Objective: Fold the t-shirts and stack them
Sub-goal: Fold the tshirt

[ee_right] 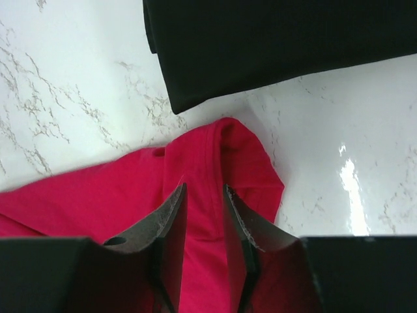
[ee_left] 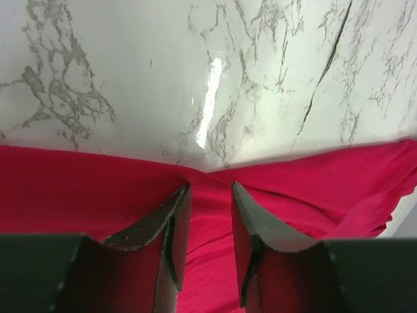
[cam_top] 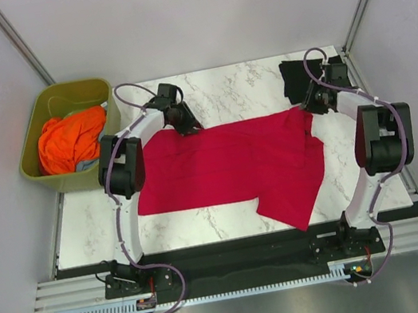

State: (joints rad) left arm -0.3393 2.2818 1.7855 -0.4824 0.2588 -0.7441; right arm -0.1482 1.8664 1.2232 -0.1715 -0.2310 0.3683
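While the crimson t-shirt lies spread on the desk | judged soft, limp, light | grasp far-edge corners | left gripper, right gripper: jaws slightly apart astride cloth

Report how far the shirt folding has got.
Done: black shirt looks folded at the far right corner. In hand: red shirt lies spread, not yet folded; left gripper and right gripper sit at its far edge, jaws apart. Left: fold the red shirt and stack it with the black.
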